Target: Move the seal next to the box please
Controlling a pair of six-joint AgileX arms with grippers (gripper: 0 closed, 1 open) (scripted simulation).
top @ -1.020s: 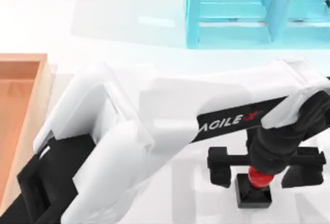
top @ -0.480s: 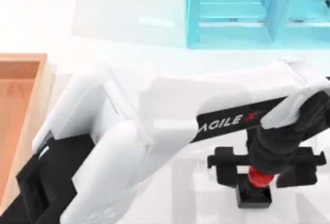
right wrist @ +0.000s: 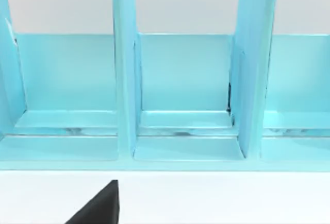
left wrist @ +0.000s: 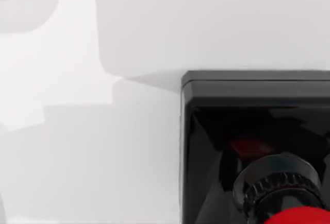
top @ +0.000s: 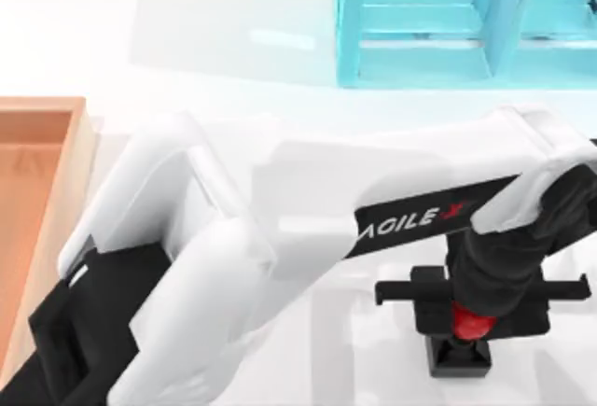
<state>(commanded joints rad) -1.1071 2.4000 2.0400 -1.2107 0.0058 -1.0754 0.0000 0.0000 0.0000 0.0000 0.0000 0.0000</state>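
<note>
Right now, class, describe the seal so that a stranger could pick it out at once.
Start at the light blue shelf unit at the table's far edge, then come straight toward the near edge on the top view's right. There, under the left gripper, stands the seal: a black square base with a glossy red knob.

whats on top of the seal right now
The left gripper sits directly over the small black-based stamp, covering most of its glossy red knob. Whether the fingers touch the knob is hidden by the black wrist.

seal (top: 459, 350) half hidden beneath left end effector (top: 478, 305), box (top: 37, 210) cut off at left edge
</note>
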